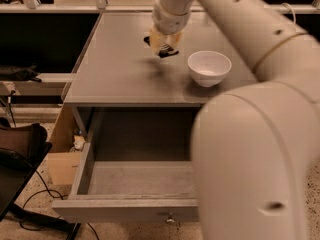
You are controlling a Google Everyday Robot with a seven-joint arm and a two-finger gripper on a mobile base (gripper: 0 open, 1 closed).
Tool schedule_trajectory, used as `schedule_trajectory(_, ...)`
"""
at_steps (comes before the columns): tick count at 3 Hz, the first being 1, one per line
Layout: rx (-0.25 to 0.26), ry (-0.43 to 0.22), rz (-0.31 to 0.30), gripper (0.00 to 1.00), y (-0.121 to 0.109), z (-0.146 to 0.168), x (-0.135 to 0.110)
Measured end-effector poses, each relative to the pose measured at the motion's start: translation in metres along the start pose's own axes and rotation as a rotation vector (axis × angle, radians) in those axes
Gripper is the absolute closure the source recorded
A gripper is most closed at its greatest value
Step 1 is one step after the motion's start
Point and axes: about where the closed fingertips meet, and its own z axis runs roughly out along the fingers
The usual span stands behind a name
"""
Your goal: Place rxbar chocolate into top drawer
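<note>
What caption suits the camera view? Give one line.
Gripper holds the rxbar chocolate over the tabletop, near the white bowl; top drawer open below.

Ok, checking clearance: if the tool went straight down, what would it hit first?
Probably the grey tabletop, left of the white bowl; the tool holds the rxbar chocolate just above it.

We count one gripper, a little way over the tabletop, its fingers clasping one rxbar chocolate. We count one white bowl, on the right part of the one grey table. One top drawer stands pulled out at the near side, with one small knob on its front. Low on the left we make out what seems to be one cardboard box, though it is dim there.
</note>
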Motion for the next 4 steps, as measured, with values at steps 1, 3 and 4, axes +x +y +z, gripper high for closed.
schedule_trajectory(1,-0.01,-0.114,0.032,1.0,-0.04,-0.088,0.056)
schedule_trajectory(3,-0.035,-0.136,0.004,1.0,-0.023,-0.09,0.063)
schedule_trajectory(4,-0.064,-0.18,-0.047,1.0,0.017,-0.111,0.091)
